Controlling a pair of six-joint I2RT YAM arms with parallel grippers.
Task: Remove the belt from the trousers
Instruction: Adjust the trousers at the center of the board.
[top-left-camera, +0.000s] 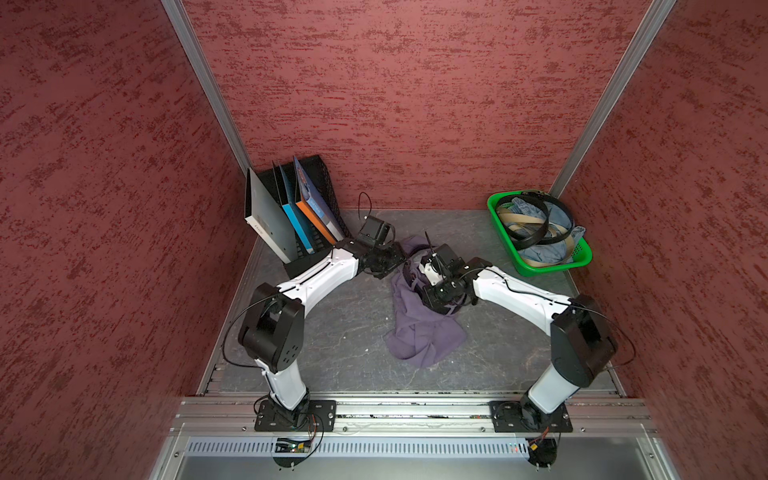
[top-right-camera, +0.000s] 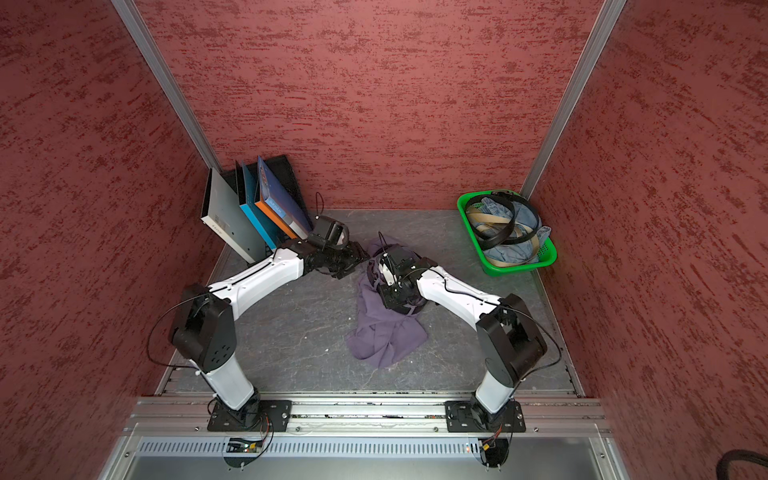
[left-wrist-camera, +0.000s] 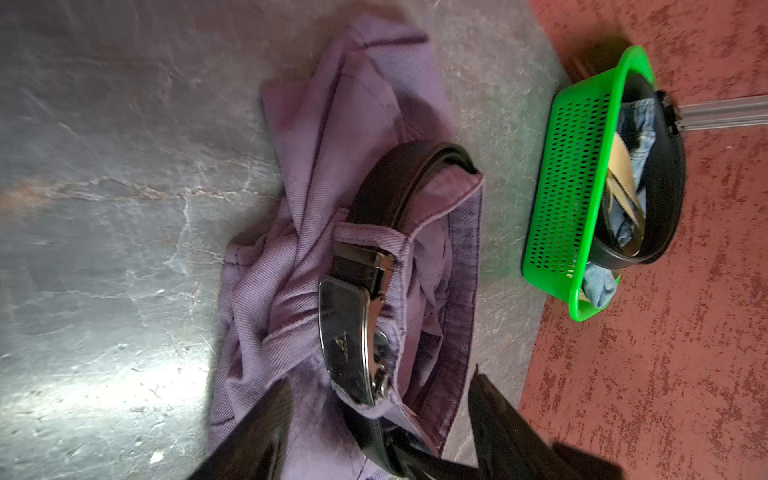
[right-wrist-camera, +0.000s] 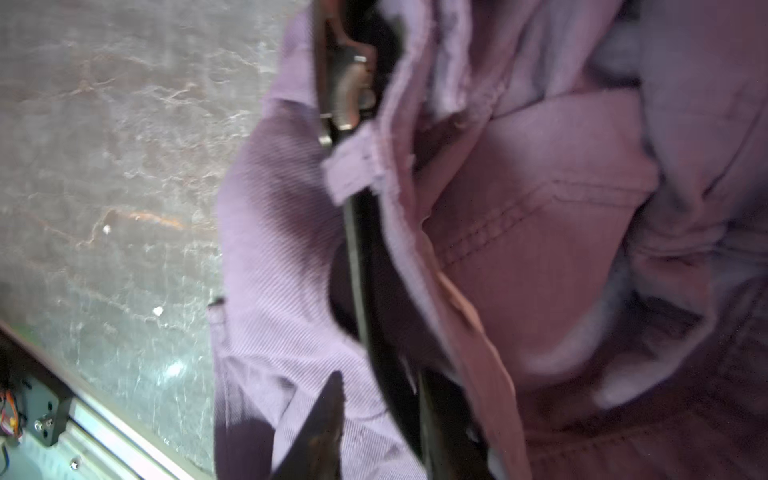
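Observation:
The purple-grey trousers (top-left-camera: 419, 328) (top-right-camera: 386, 332) lie crumpled mid-table. The black belt (left-wrist-camera: 395, 183) runs through their waistband, its shiny dark buckle (left-wrist-camera: 345, 340) lying flat. My left gripper (left-wrist-camera: 382, 376) (top-left-camera: 392, 264) stands wide astride the waistband and strap just past the buckle; whether its fingers press them does not show. My right gripper (right-wrist-camera: 382, 386) (top-left-camera: 434, 299) is low in the trousers (right-wrist-camera: 282, 249). Its jaws are narrow around the belt strap (right-wrist-camera: 357, 249), with fabric showing between one finger (right-wrist-camera: 324, 419) and the strap.
A green basket (top-left-camera: 540, 270) (left-wrist-camera: 569, 187) with denim and other belts sits at the back right corner. A black rack of upright folders (top-left-camera: 291, 216) stands at the back left, close behind my left arm. Red walls enclose three sides; an aluminium rail (top-left-camera: 395, 411) runs along the front.

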